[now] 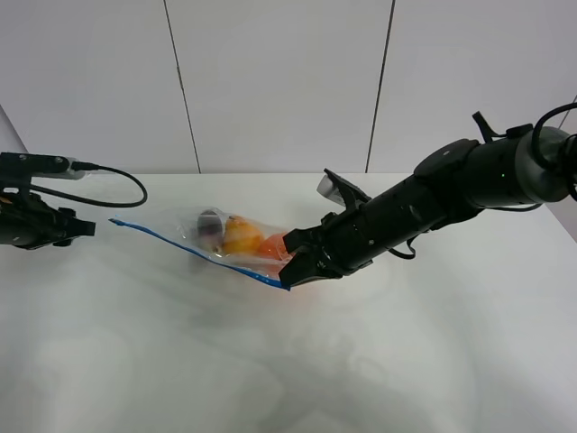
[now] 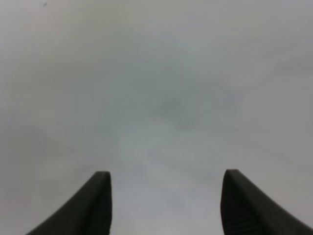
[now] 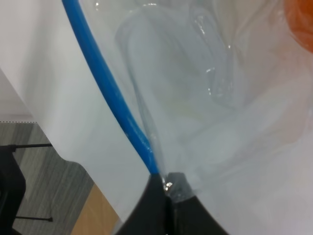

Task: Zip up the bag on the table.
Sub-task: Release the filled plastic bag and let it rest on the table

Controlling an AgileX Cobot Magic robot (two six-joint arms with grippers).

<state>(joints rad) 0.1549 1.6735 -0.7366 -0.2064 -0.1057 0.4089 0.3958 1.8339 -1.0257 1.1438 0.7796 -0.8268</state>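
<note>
The near half of the table point(image 1: 270, 379) lies bare. The bag point(image 1: 225, 238) and the right arm point(image 1: 428, 203) block the middle.

Your clear crinkly plastic zip bag point(image 1: 213, 236): orange, yellow, dark fruit inside, blue zip strip point(image 1: 171, 240) stretched straight, sits mid-left on your plain white matte tabletop point(image 1: 270, 361).

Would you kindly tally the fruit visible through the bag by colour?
Dark purple fruit: 1
Yellow fruit: 1
Orange fruit: 1
Total: 3 fruits showing through the bag
</note>
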